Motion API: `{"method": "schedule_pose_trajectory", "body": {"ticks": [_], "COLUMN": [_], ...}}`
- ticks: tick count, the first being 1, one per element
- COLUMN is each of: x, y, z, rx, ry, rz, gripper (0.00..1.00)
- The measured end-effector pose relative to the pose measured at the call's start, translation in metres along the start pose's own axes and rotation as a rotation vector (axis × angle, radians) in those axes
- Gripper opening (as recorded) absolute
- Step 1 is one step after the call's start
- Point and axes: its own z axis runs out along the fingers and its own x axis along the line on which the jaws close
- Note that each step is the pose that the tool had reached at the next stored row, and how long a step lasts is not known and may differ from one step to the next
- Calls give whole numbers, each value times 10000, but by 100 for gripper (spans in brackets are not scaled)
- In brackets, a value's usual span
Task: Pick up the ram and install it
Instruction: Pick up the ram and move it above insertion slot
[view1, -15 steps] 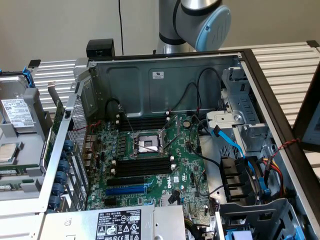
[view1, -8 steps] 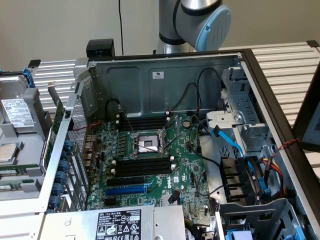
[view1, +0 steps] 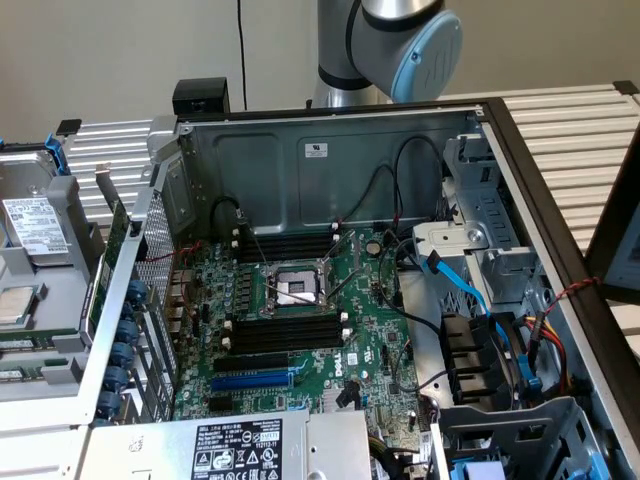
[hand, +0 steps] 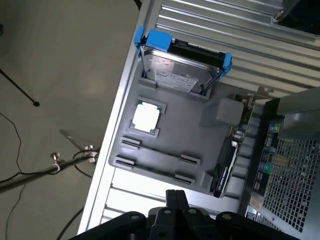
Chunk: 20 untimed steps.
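Tool (hand: 175, 192) clenched empty, hovering over gray tray (hand: 200, 145) at bench (hand: 225, 30) edge; I'm fearing shut fingers (hand: 171, 200) jabbing tray parts rather than straddling.

Robotics lab bench: open grey computer case (view1: 280, 170) with green motherboard (view1: 310, 345); silver-and-blue robot arm (view1: 400, 40) behind it; grey parts tray (hand: 187, 135) beside it on slatted aluminium tabletop (view1: 580, 130).
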Motion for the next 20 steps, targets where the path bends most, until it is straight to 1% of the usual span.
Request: {"method": "schedule_pose_trajectory", "body": {"ticks": [3,4,20], "x": [0,0,1], "y": [-1,-1,-3], "z": [7,10,44], "rx": [-10,-15,-67], "ry": [36,57,252], "rz": [-550,-855,-3757], "gripper": [11,11,11]}}
